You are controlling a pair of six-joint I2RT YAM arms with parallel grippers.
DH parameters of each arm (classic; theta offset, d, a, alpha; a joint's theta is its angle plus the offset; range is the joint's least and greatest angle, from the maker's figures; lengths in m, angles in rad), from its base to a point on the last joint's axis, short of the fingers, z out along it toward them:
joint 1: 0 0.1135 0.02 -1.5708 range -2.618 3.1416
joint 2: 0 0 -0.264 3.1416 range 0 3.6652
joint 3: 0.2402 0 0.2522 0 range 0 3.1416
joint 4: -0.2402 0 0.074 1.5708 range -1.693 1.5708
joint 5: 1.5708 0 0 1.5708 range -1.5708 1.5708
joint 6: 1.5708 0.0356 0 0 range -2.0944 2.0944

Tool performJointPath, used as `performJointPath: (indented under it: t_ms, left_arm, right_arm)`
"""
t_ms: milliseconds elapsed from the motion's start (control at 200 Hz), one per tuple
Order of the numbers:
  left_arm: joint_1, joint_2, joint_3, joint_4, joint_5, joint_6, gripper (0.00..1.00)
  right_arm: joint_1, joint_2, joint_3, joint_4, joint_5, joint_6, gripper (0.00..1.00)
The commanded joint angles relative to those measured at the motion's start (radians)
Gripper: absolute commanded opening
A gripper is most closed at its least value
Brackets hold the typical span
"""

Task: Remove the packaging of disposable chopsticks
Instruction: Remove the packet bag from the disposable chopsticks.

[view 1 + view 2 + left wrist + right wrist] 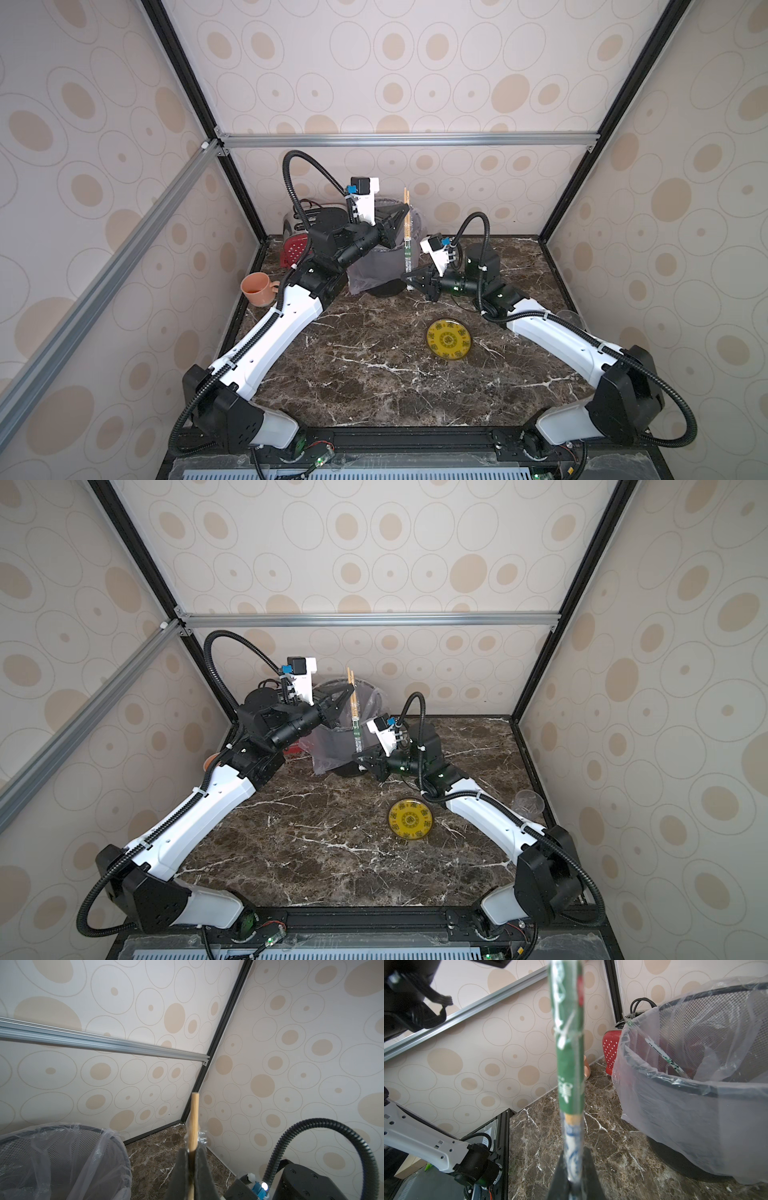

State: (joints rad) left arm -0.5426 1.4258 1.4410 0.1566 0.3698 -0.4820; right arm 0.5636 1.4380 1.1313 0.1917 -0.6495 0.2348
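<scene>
The disposable chopsticks (406, 199) stand nearly upright in front of the bin in both top views (350, 677). Their bare tan tops stick out above my left gripper (405, 218), which is shut on them (195, 1118). Crumpled clear plastic of the packaging (202, 1136) bunches at the left fingertips. Below, the packaging (408, 253) with its green print (570, 1064) still sheathes the sticks. My right gripper (409, 286) is shut on the sleeve's lower end (574, 1178), well above the table. A tan bit of chopsticks (572, 1120) shows through the sleeve.
A grey mesh bin (370, 266) lined with a translucent bag stands right behind the sticks, with a used wrapper (664, 1057) inside. A yellow dish (449, 343) lies front right, an orange cup (257, 289) and a red appliance (295, 249) at the left, a clear cup (530, 804) at the right edge.
</scene>
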Motion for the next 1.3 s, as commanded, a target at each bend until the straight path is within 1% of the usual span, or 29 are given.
performJointPath:
  t_ms: [0,200,386,716,1006,1112,1292]
  left_arm:
    - [-0.079,0.053,-0.101,-0.358,0.198,-0.042,0.00]
    - [-0.083,0.044,-0.147,-0.314,0.204,-0.068,0.00]
    - [-0.085,0.029,-0.179,-0.319,0.198,-0.072,0.00]
    - [-0.106,0.016,-0.243,-0.246,0.203,-0.134,0.00]
    - [-0.115,-0.010,-0.299,-0.215,0.184,-0.156,0.00]
    - [-0.115,-0.027,-0.284,-0.231,0.167,-0.142,0.00]
    - [-0.109,-0.060,-0.196,-0.291,0.117,-0.094,0.00]
  right_arm:
    - [-0.030,-0.034,0.158,0.334,0.164,0.082,0.00]
    - [-0.030,-0.031,0.168,0.341,0.169,0.086,0.00]
    - [-0.030,-0.030,0.170,0.337,0.186,0.079,0.00]
    - [-0.030,-0.015,0.189,0.325,0.203,0.065,0.00]
    - [-0.030,-0.012,0.195,0.315,0.206,0.052,0.00]
    - [-0.030,-0.014,0.180,0.311,0.195,0.052,0.00]
    - [-0.030,-0.033,0.116,0.292,0.164,0.042,0.00]
